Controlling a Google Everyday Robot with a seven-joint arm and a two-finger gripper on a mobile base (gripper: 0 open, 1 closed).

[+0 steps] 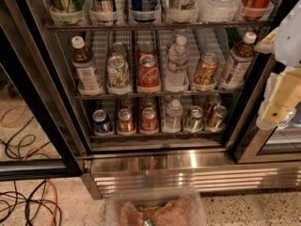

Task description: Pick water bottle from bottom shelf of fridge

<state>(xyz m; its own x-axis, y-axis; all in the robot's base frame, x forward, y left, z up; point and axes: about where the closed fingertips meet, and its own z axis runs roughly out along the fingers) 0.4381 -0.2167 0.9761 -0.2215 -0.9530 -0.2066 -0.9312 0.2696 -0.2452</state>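
Note:
The fridge (155,166) stands open in front of me, with a black door frame and a ribbed steel base. On its bottom shelf (155,134) a small clear water bottle (173,116) with a white cap stands upright in the fourth lane from the left. It is between a red can (149,119) and a silver can (194,118). My gripper (278,100), white and cream, hangs at the right edge of the view. It is outside the fridge, right of the bottom shelf and a little above it, well apart from the bottle.
A second water bottle (178,60) stands on the middle rack with cans and two brown tea bottles (84,65) (237,60). A blue can (101,122) and gold cans (126,121) fill other bottom lanes. Cables (28,201) lie on the floor left. A clear bin (155,210) sits below.

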